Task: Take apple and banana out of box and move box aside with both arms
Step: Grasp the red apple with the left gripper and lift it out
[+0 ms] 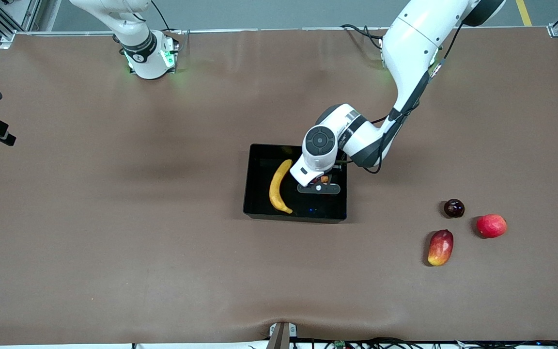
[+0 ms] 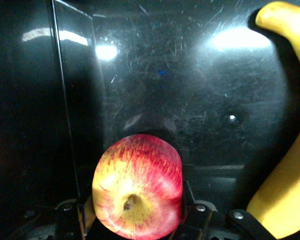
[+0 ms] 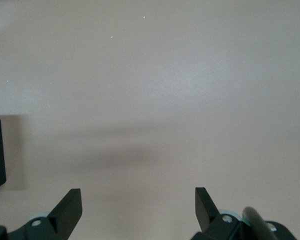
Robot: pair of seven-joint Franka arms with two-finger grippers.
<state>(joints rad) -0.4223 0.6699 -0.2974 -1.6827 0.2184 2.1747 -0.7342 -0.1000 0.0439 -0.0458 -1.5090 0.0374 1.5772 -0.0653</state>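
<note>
Mango [image 1: 440,247] outside; apple [image 2: 138,186] pinched by left hand [image 1: 318,185], banana [image 1: 279,186] both in box [image 1: 259,213]; right hand [image 3: 138,210] spread, waiting over tabletop [image 1: 114,218].

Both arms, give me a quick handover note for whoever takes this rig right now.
Left gripper: down in the box, fingers on either side of the apple; a firm grip can't be confirmed.
Right gripper: open, empty, over bare table; that arm waits.
Banana: lying in the box beside the apple, toward the right arm's end.
Done: nothing is out yet.
Left: lift the apple out, take the banana out, then move the box aside with both arms.
</note>
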